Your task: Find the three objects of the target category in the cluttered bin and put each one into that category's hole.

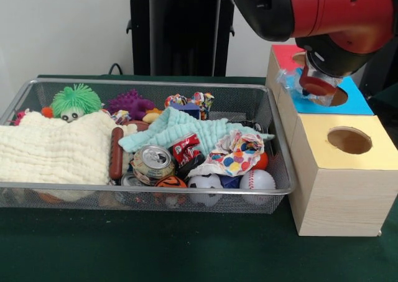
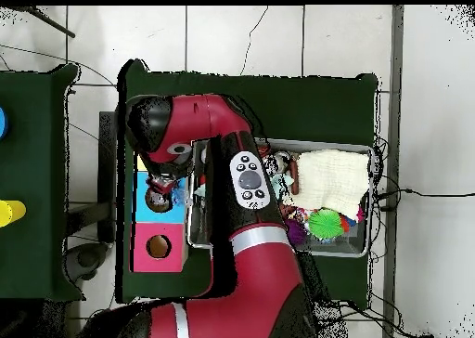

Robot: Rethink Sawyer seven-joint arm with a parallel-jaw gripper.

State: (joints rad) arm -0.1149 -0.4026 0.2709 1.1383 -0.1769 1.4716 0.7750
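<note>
Plastic film over the blue box

I saw the gripper (image 1: 318, 83) holding crumpled plastic film (image 1: 292, 81) above the hole (image 1: 337, 98).

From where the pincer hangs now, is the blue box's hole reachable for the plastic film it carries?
Probably yes. The pincer hangs right over the hole in the blue-topped box, gripping crumpled clear plastic film. Nothing lies between film and hole, though the film sits slightly to one side of the opening.
</note>
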